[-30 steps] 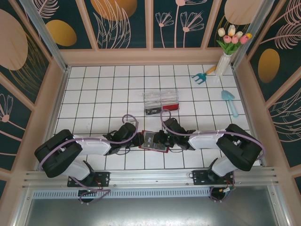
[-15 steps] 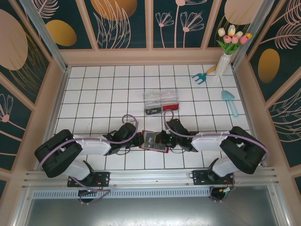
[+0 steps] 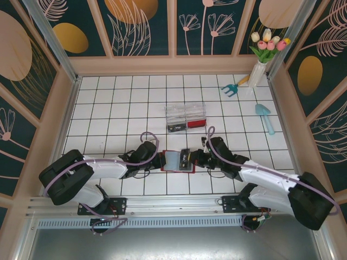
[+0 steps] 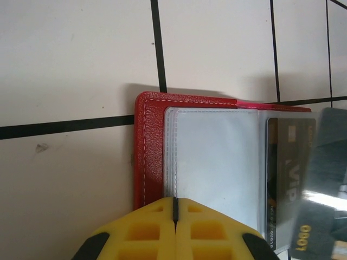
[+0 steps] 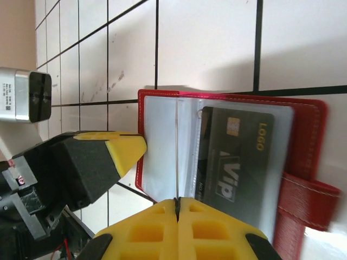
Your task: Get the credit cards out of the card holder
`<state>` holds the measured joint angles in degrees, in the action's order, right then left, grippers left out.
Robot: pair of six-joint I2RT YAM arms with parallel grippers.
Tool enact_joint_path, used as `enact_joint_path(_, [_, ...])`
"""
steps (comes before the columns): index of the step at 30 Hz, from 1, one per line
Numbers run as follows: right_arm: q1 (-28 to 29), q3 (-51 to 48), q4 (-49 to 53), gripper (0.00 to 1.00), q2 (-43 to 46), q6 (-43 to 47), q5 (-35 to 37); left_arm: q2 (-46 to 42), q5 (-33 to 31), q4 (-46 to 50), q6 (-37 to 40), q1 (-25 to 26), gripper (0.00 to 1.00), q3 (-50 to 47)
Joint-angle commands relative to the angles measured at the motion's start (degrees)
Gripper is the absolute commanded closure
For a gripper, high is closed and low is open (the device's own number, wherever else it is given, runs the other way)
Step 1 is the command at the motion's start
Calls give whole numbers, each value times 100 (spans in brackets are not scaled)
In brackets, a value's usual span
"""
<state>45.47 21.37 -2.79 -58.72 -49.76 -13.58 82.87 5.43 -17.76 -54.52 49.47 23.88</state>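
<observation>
Open card holder between two clenched grippers.
The left gripper (image 4: 174, 203), pads pressed together, bore on the left edge of the red card holder (image 4: 147, 157), which lay open on the tiled table (image 3: 108, 116) between the arms. The right gripper (image 5: 177, 205), likewise clenched, held a drawn-out card above the holder. Another dark VIP credit card (image 5: 236, 160) sat fully pocketed. Extraction probably required keeping the right fingers shut and carrying the drawn-out card clear of the holder. The clear plastic tray (image 3: 186, 117) lay well beyond.
</observation>
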Motion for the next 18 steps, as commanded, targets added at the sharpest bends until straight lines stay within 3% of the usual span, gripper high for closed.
enact_joint_path(1, [-21,425,965,100,397,659,388,-213,-146,450,-50,-17,97,-75])
enact_joint_path(5, [13,1058,1592,100,395,1427,668,-774,-362,625,-60,-17,81,-28])
enact_joint_path(12, [210,2666,2423,100,-578,3760,1416,-2463,-1323,1508,-94,-16,21,49])
enact_joint_path(17, [316,3419,2575,100,-1266,5596,1697,-3586,-1832,2067,-76,-16,2,-63])
enact_joint_path(18, [353,3514,2578,100,-1365,6012,1733,-3800,-1891,2153,-76,-22,2,-103])
